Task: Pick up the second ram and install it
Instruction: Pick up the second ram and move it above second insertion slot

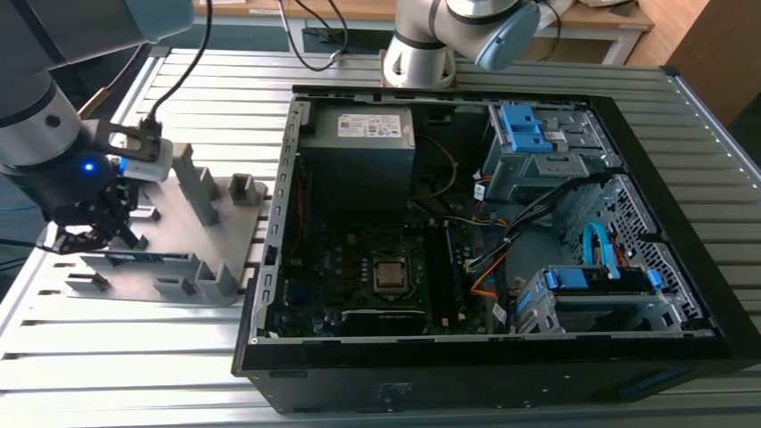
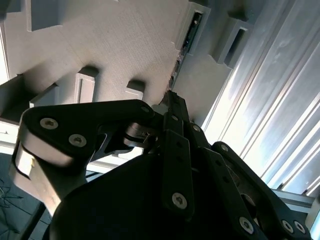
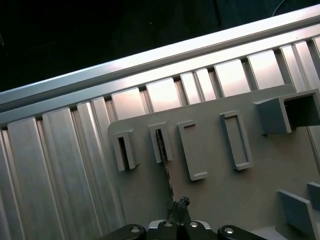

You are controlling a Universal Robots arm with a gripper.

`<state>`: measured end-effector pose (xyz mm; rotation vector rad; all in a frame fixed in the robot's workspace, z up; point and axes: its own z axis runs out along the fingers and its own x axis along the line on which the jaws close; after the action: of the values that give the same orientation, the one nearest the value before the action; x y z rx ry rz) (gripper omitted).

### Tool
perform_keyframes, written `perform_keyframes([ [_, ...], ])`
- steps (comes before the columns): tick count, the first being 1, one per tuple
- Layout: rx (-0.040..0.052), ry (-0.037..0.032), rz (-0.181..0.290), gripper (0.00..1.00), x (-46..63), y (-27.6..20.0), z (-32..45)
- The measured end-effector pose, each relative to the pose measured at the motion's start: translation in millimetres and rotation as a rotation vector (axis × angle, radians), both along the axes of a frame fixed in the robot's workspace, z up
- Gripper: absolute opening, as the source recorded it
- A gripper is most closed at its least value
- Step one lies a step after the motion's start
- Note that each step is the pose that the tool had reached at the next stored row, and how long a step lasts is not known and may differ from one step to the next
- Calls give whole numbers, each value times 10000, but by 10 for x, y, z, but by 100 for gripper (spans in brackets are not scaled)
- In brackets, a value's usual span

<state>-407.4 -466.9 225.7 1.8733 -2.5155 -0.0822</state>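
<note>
Surface: slatted aluminium table (image 1: 119, 357).
Item 1: gray holder plate (image 3: 215, 190) carrying slotted blocks. The second ram (image 3: 168, 175) stands on edge in one slotted block (image 3: 161, 142), running from it straight to the gripper (image 3: 178, 204).
Item 2: gripper, fingertips drawn together on the ram's near end, pinching its thin edge.
Item 3: open computer case (image 1: 701, 223) at the exterior view's right of the plate, holding a motherboard (image 1: 356, 267) and blue drive caddies (image 1: 523, 125).
</note>
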Motion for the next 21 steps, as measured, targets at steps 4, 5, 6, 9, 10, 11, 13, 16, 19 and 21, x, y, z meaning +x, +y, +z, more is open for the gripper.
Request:
perform_keyframes([
  [4,0,0,376,10,0,0,0],
  [5,0,0,505,10,0,0,0],
  [6,1,0,656,10,0,0,0],
  [9,0,1,1054,10,0,0,0],
  [10,0,1,1151,10,0,0,0],
  [11,1,0,1239,10,0,0,0],
  [13,1,0,1404,10,0,0,0],
  [16,0,1,1547,10,0,0,0],
  [19,0,1,1702,10,0,-1,0],
  [21,0,0,1821,10,0,-1,0],
])
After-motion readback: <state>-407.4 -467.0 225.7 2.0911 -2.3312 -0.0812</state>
